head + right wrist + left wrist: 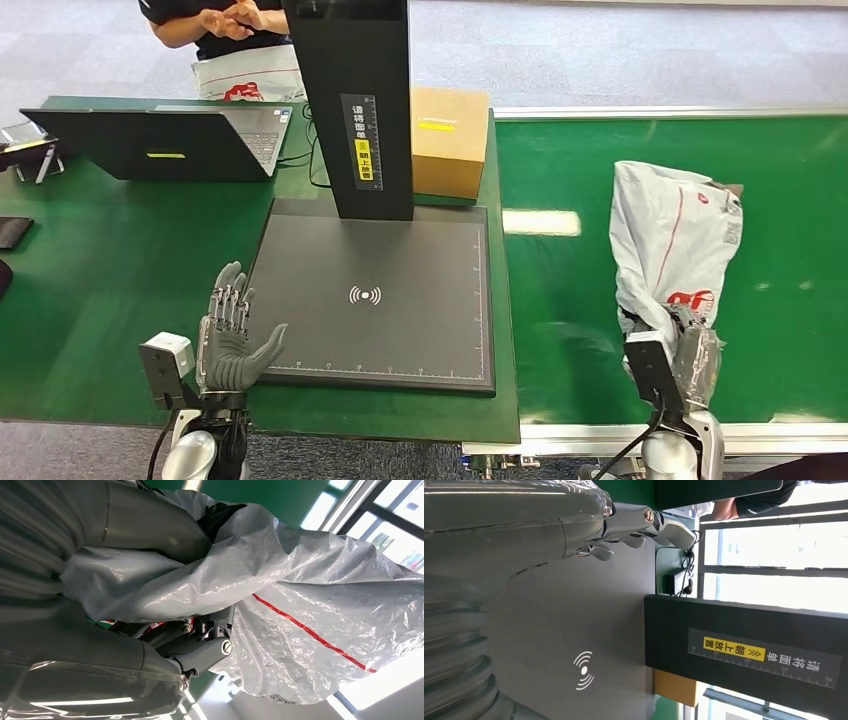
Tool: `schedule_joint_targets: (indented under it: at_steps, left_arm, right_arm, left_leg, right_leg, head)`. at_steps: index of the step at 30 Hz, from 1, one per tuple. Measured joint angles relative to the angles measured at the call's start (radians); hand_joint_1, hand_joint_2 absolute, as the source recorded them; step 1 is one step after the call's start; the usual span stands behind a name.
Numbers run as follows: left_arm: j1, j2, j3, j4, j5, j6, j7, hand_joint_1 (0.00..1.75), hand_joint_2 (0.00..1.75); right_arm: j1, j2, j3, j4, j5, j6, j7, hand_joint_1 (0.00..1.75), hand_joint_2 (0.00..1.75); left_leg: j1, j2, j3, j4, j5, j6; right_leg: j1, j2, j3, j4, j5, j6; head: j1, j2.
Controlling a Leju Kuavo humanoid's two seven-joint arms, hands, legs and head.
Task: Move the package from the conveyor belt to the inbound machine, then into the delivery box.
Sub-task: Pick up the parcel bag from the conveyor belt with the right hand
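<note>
A white plastic mailer package (672, 240) with red print lies on the green conveyor belt (570, 270) at the right. My right hand (688, 335) grips its near end; in the right wrist view the thumb (150, 527) and fingers (200, 652) close around the crumpled plastic of the package (310, 600). The inbound machine, a dark scan pad (400, 330) with a black upright column (355, 110), sits in the middle. My left hand (232, 335) hovers open at the pad's near left corner, fingers spread, holding nothing; the left wrist view shows the pad (574, 630) beyond the fingers (644, 520).
A brown cardboard box (449, 140) stands behind the pad, right of the column. An open laptop (170, 142) sits at the back left, small dark devices (14, 232) at the far left edge. A person (215, 25) stands behind the table with another mailer (245, 78).
</note>
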Motion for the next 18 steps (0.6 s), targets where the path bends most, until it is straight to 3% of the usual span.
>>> schedule_joint_targets:
  at_steps: [7, 11, 18]
  left_arm:
    - [-0.003, 0.001, -0.001, 0.003, 0.000, 0.000, -0.001, 0.00, 1.75]
    - [-0.006, 0.002, -0.002, 0.008, 0.000, -0.002, -0.005, 0.00, 1.75]
    - [-0.032, 0.008, -0.015, 0.025, 0.006, -0.006, -0.019, 0.00, 1.75]
  right_arm:
    - [0.002, 0.000, 0.054, -0.043, 0.015, 0.007, -0.008, 1.75, 1.75]
    - [0.002, -0.002, 0.086, -0.056, 0.045, 0.063, -0.030, 1.75, 1.75]
    - [-0.058, -0.041, 0.292, -0.070, 0.187, 0.138, -0.036, 1.75, 1.75]
  left_leg:
    - [0.000, 0.000, 0.000, 0.000, 0.000, 0.000]
    - [0.000, 0.000, 0.000, 0.000, 0.000, 0.000]
    - [0.000, 0.000, 0.000, 0.000, 0.001, -0.001]
  right_leg:
    - [0.000, 0.000, 0.000, 0.000, 0.000, 0.000]
    - [0.000, 0.000, 0.000, 0.000, 0.000, 0.000]
    - [0.000, 0.000, 0.000, 0.002, 0.000, 0.000]
  head:
    - [0.000, 0.000]
    - [0.000, 0.000]
    - [0.000, 0.000]
